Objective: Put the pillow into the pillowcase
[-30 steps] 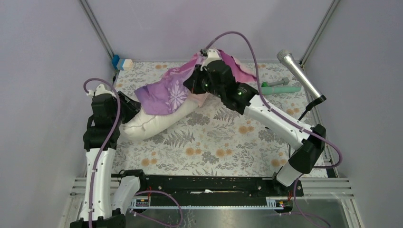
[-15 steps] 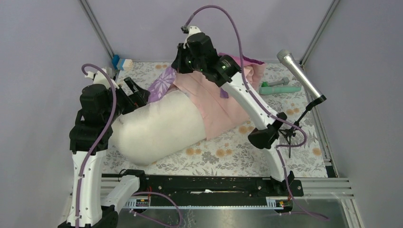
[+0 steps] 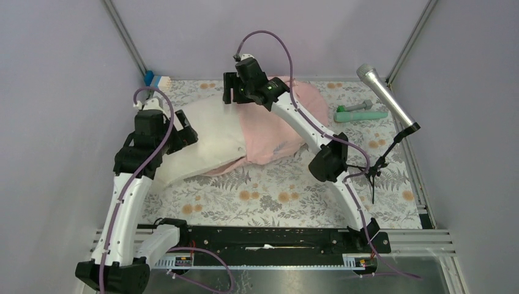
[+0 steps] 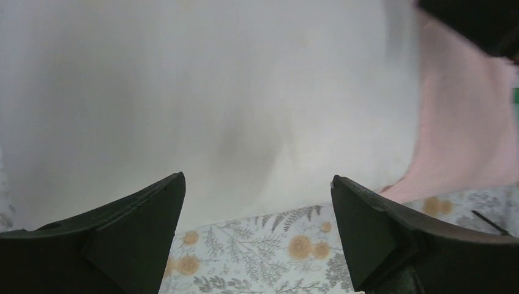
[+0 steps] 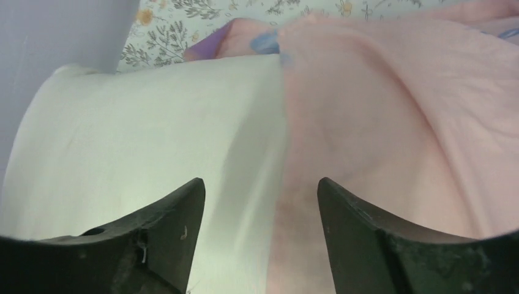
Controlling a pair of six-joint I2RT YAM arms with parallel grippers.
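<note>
The cream pillow (image 3: pixel 202 138) lies across the far left of the table. Its right half sits inside the pale pink pillowcase (image 3: pixel 278 128); its left half is bare. My left gripper (image 3: pixel 187 136) hovers open at the pillow's near left side. In the left wrist view the pillow (image 4: pixel 214 92) fills the frame beyond the left gripper (image 4: pixel 257 184), with nothing between the fingers. My right gripper (image 3: pixel 228 93) is above the pillow's far edge, open. The right wrist view shows the right gripper (image 5: pixel 260 187) over the pillowcase (image 5: pixel 398 110) hem where it meets the pillow (image 5: pixel 134 135).
A microphone (image 3: pixel 382 90) on a small stand leans at the right. A green tool (image 3: pixel 361 114) lies at the far right and a blue-and-white object (image 3: pixel 158 81) at the far left corner. The floral cloth (image 3: pixel 275 190) covers the table. Walls close in on both sides.
The right gripper has opened and let go of the pillowcase, which has dropped flat with the pillow. The left gripper opened earlier and has stayed at the pillow's left side.
</note>
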